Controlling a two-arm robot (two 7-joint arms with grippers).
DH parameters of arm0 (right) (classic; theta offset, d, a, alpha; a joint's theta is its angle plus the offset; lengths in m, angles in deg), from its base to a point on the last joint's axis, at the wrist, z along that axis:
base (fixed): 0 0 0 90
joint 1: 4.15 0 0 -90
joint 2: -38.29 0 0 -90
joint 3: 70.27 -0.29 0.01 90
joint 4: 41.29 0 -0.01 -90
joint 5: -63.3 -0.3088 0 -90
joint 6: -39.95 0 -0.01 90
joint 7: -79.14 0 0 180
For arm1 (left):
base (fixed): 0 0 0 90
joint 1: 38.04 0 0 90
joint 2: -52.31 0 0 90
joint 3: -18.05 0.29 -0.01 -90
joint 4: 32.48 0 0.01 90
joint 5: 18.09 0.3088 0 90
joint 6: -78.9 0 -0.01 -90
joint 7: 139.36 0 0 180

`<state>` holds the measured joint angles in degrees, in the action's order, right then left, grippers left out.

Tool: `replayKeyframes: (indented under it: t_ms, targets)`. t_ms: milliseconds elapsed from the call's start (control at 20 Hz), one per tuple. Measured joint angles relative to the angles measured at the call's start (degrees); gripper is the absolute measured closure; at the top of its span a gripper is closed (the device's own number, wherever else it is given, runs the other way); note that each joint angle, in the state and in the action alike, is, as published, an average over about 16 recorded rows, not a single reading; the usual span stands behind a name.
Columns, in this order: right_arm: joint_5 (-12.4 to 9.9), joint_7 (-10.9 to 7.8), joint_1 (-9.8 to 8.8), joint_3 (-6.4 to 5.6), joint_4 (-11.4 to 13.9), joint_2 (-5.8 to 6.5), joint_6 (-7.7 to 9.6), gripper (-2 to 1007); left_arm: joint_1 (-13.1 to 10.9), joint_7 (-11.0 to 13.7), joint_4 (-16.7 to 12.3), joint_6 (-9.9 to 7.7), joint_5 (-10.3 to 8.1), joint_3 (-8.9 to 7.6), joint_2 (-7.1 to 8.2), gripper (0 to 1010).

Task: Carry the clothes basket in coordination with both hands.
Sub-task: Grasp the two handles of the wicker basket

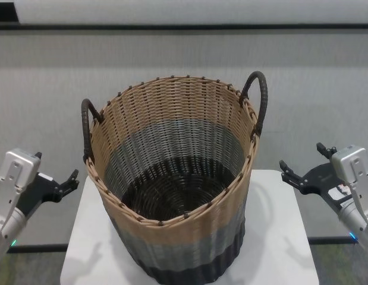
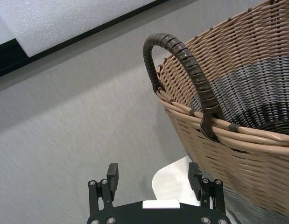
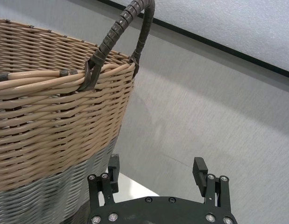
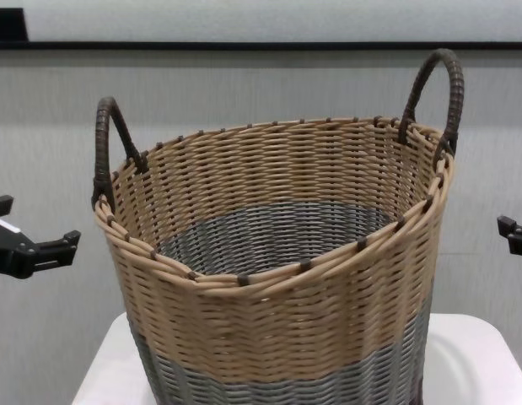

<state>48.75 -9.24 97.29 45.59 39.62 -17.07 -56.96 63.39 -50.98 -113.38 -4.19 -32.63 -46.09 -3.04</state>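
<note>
The left gripper (image 1: 69,180) hung at nine o'clock of the clothes basket (image 1: 172,178), fingers spread, clear of its dark loop handle (image 2: 181,65). The right gripper (image 1: 289,172) hung at three o'clock, fingers likewise spread, holding nothing. The basket stood upright on the white table (image 1: 279,237), centred between them.
</note>
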Motion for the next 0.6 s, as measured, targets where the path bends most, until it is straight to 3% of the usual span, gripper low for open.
replayKeyframes:
  t_ms: [600]
  targets:
    - [0.0,0.00,0.00,0.00,0.0,0.00,0.00,4,0.0,0.0,0.0,0.00,0.00,0.00,0.00,10]
